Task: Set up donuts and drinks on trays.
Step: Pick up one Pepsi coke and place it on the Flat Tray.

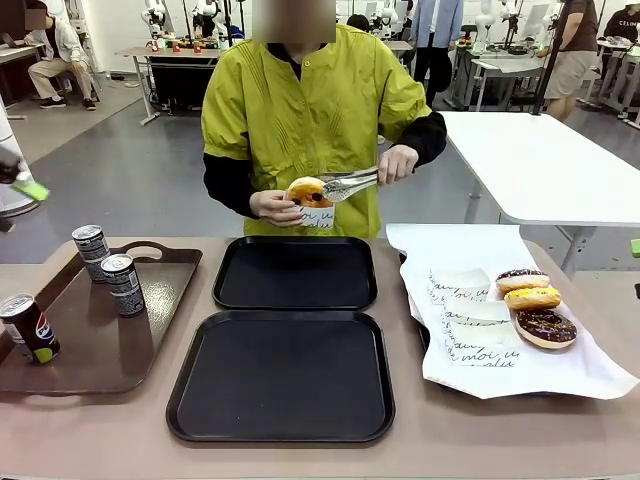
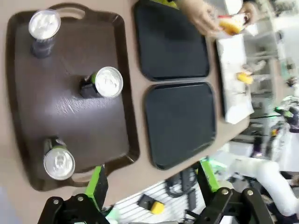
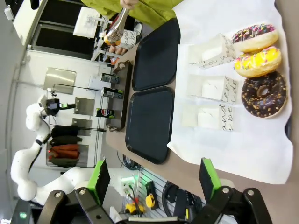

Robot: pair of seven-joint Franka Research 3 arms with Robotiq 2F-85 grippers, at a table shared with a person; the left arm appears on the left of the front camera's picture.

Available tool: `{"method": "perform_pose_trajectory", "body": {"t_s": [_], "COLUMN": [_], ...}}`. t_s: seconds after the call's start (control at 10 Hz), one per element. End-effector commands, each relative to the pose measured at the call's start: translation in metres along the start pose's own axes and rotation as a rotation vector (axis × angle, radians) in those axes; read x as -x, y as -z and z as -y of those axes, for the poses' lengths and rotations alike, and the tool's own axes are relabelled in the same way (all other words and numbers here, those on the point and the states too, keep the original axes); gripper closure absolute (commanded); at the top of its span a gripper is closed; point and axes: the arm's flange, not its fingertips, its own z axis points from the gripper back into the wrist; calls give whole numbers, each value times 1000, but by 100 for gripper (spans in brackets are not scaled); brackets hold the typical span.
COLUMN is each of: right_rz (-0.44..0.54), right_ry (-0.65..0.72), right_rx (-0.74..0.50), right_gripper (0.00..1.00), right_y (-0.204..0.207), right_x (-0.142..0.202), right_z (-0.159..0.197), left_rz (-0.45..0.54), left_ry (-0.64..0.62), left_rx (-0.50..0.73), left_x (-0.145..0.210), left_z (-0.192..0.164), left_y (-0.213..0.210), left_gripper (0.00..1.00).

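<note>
Near tray [image 1: 280, 375]; donut [image 1: 306, 190] in tongs [image 1: 352, 182]

Open lab hall: white worktables [image 1: 540, 165], grey floor [image 1: 110, 170], seated person [image 1: 55, 55] behind.

1. Bright, even overhead indoor light; shadows soft and short.
2. Mild sheen on the black trays [image 1: 285, 375]; stronger glare patches on the brown tray [image 2: 70, 107].
3. Silver can tops [image 2: 108, 81] nearly blown out in left wrist view.
4. Left wrist view soft, right edge smeared; both wrist views bend at edges.
5. Front view sharp.
</note>
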Motion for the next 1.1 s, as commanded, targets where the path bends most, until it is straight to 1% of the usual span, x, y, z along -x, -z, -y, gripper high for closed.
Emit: {"method": "perform_pose_trajectory", "body": {"t_s": [0.0, 0.1, 0.2, 0.4, 0.5, 0.6, 0.7, 0.8, 0.9, 1.0], "right_rz": [1, 1, 1, 1, 1, 1, 1, 1, 1, 1], "right_ry": [2, 2, 2, 2, 2, 2, 2, 2, 2, 2], "right_rx": [-4, -4, -4, -4, -4, -4, -4, -4, -4, -4], "right_gripper": [0, 0, 0, 0, 0, 0, 0, 0, 0, 0], "right_y": [2, 2, 2, 2, 2, 2, 2, 2, 2, 2], "right_x": [-2, -2, -2, -2, -2, -2, -2, -2, -2, -2], "right_z": [2, 2, 2, 2, 2, 2, 2, 2, 2, 2], "left_rz": [-90, -154, -193, -190, -188, -175, -142, -141, -107, -169], "left_ry": [77, 109, 135, 157, 159, 143, 117, 112, 94, 139], "left_rx": [-234, -341, -422, -528, -560, -567, -571, -575, -570, -542], "left_x": [-24, -30, -42, -38, -48, -53, -49, -51, -52, -51], "left_z": [15, 27, 39, 52, 58, 60, 59, 62, 63, 60], "left_y": [21, 40, 58, 86, 98, 111, 126, 138, 143, 125], "left_gripper": [0, 0, 0, 0, 0, 0, 0, 0, 0, 0]}}
